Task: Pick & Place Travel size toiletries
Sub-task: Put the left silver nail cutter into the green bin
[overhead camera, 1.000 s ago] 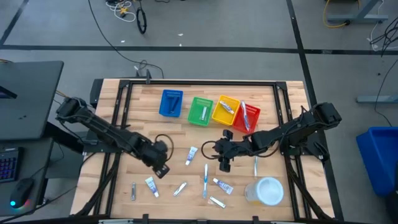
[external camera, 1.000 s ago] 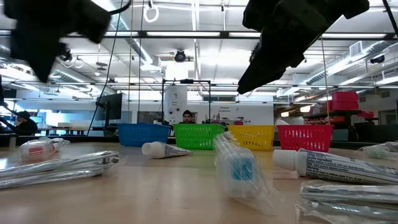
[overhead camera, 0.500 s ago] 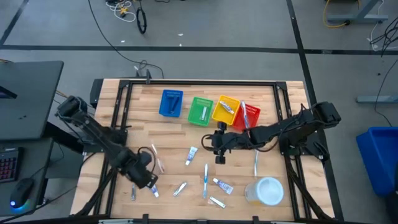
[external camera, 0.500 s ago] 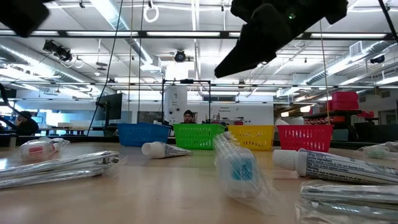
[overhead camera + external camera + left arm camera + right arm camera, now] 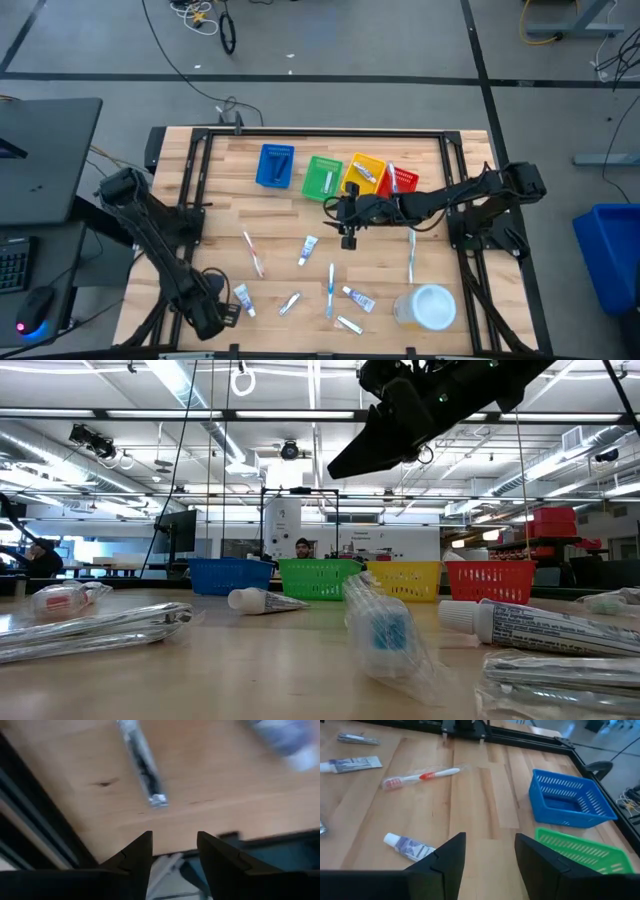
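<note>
Pale wooden table (image 5: 230,200) carries scattered travel toiletries. Left gripper (image 5: 215,318) near front-left edge, fingers parted, empty, above slim silvery wrapped item (image 5: 142,767). Right gripper (image 5: 345,228) fingers apart, empty, beside green plastic basket (image 5: 322,178); small white tube (image 5: 407,846) below it.

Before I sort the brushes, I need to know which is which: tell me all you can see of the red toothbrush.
The red toothbrush is a thin white stick with a red band at mid-handle and a reddish head, sealed in a clear wrapper. It lies flat on the bare wood table, left of centre, apart from everything else; the nearest item is a small white tube. In the high view it shows as a slim slanted sliver. No gripper touches it.
</note>
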You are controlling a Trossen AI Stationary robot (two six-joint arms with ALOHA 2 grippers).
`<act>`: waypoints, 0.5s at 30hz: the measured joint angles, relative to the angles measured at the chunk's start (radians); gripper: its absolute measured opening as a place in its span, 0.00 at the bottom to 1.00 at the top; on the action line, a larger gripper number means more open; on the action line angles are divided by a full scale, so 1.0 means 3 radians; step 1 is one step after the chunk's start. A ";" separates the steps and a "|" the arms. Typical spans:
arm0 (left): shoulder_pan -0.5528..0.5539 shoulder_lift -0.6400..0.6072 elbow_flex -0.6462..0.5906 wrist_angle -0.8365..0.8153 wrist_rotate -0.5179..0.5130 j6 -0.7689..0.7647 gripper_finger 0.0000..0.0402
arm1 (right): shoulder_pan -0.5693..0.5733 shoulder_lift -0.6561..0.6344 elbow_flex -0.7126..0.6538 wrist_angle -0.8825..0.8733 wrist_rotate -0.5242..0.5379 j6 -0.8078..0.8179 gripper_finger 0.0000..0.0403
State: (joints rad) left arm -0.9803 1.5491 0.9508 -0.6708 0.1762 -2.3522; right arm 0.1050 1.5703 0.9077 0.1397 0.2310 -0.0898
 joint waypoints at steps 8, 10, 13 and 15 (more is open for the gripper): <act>-0.0059 0.0343 -0.0001 0.0025 0.0080 -0.0002 0.41 | -0.0028 0.0000 0.0000 0.0002 0.0003 0.0009 0.44; -0.0058 0.0354 -0.0001 -0.0008 -0.0043 -0.0003 0.41 | -0.0028 0.0000 0.0000 0.0024 0.0003 0.0009 0.44; -0.0059 0.0352 -0.0001 -0.0101 -0.0124 -0.0014 0.41 | -0.0028 0.0000 0.0000 0.0105 0.0004 0.0009 0.44; -0.0074 0.0352 -0.0001 -0.0186 -0.0115 -0.0072 0.40 | -0.0028 0.0000 0.0000 0.0179 0.0003 0.0009 0.43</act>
State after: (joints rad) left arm -1.0025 1.6547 0.9504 -0.7268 0.1416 -2.3738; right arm 0.0967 1.5703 0.9077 0.1934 0.2317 -0.0872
